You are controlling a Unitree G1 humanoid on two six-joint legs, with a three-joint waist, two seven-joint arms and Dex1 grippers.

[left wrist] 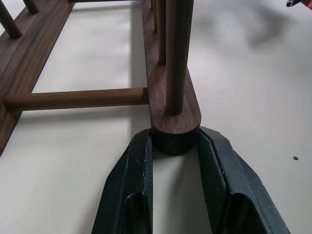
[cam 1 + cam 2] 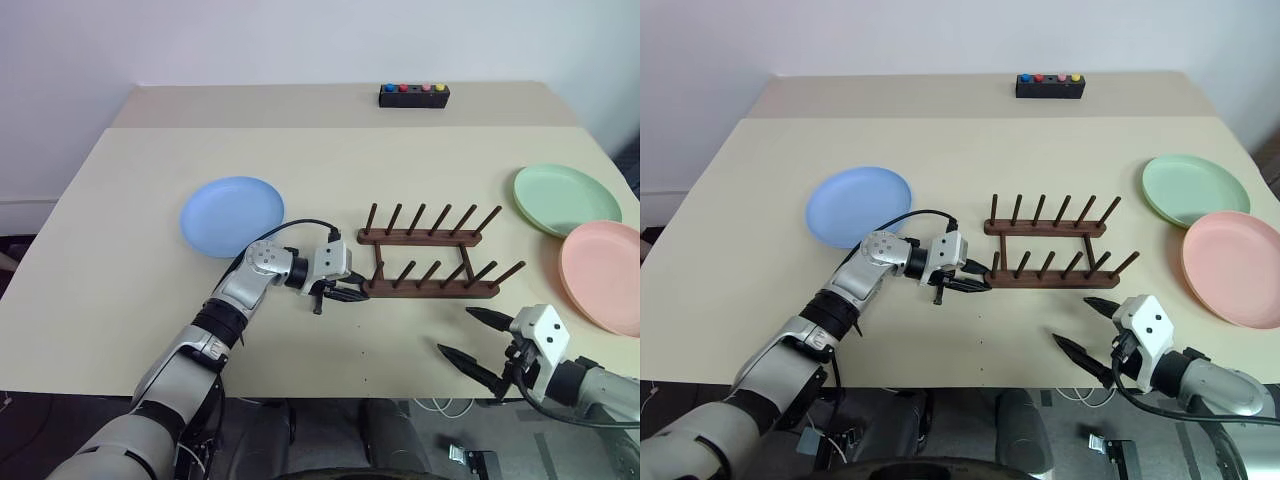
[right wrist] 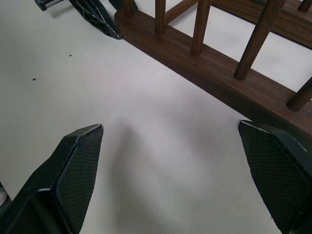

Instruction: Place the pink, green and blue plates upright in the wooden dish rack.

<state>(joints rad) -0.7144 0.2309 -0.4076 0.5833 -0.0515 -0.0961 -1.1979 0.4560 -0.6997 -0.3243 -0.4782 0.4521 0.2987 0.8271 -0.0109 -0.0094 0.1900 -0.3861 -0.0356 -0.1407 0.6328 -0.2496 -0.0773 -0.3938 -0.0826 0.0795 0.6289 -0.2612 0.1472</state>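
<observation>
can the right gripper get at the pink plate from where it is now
Probably yes. The right gripper is open and holds nothing, and the pink plate lies flat near the table's right edge, on that arm's side. Only bare table lies between them; the green plate sits farther back.

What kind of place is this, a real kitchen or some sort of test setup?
Most likely a lab or test bench, not a kitchen: a bare beige table against a plain wall holds only three plates, a wooden dish rack and a small black box with coloured buttons; cables lie on the floor below.
</observation>
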